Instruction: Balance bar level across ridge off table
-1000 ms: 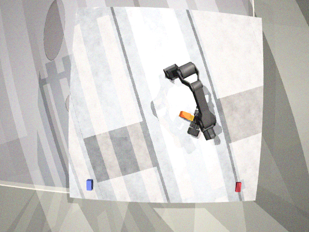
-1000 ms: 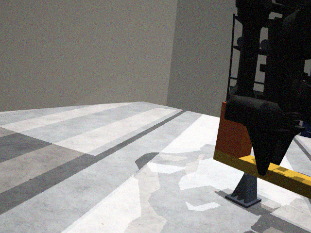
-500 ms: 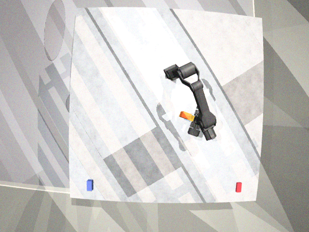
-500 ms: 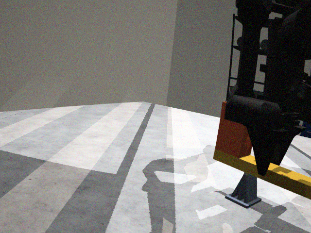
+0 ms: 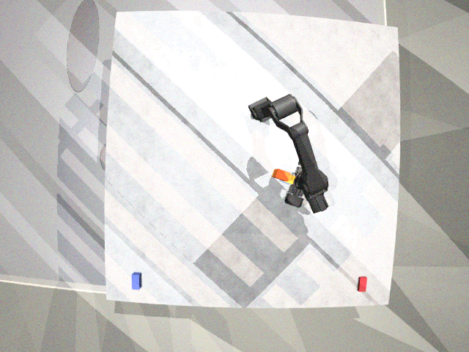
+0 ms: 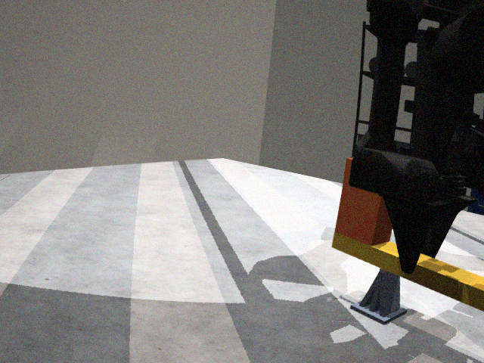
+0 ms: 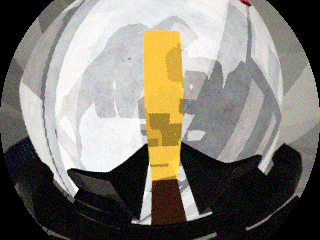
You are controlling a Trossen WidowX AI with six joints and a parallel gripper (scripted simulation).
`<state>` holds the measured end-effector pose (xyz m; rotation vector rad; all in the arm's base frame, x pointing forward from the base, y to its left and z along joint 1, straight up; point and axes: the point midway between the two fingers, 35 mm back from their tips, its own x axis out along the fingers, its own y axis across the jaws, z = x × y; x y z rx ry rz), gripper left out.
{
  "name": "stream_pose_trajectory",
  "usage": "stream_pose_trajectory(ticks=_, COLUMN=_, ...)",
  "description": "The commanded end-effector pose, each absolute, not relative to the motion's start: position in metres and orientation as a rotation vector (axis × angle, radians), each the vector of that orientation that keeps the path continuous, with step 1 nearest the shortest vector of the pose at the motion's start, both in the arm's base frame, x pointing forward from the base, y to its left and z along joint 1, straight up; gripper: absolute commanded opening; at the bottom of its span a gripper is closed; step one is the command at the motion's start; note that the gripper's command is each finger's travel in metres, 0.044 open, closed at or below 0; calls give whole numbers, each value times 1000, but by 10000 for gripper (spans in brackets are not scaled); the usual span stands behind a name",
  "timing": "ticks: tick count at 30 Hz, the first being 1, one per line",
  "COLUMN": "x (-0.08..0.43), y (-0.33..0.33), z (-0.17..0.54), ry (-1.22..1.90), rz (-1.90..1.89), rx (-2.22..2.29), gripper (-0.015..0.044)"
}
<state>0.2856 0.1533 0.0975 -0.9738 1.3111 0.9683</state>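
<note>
The bar (image 6: pixel 429 269) is yellow with darker mustard patches and carries an orange block (image 6: pixel 359 215) at one end. The gripper (image 6: pixel 406 265) and arm (image 5: pixel 306 159) are black; the ridge (image 6: pixel 381 295) is dark grey on a pale base. The table (image 5: pixel 182 94) shows white and grey diagonal stripes, with a small blue block (image 5: pixel 136 280) and a small red block (image 5: pixel 362 283).

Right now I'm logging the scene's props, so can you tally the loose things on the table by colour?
Yellow: 1, the bar, held in the pincer
Orange: 1, the block on the bar's end
Grey: 1, the ridge
Blue: 1, a small block
Red: 1, a small block
Total: 5
</note>
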Motion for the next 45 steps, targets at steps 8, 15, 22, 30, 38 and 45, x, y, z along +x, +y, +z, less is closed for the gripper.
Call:
stream_pose_trajectory(ticks=8, x=286, y=153, z=97, ry=1311, rz=968, rx=-974, gripper=167)
stream_pose_trajectory(ticks=15, x=286, y=153, z=97, ry=1311, rz=968, rx=-974, gripper=167)
stream_pose_trajectory(ticks=22, x=286, y=153, z=97, ry=1311, rz=968, rx=-974, gripper=168)
stream_pose_trajectory(ticks=30, x=286, y=153, z=97, ry=1311, rz=968, rx=-974, gripper=169)
stream_pose_trajectory(ticks=38, x=286, y=153, z=97, ry=1311, rz=968, rx=-974, gripper=171)
stream_pose_trajectory(ticks=45, x=286, y=153, z=97, ry=1311, rz=968, rx=-974, gripper=172)
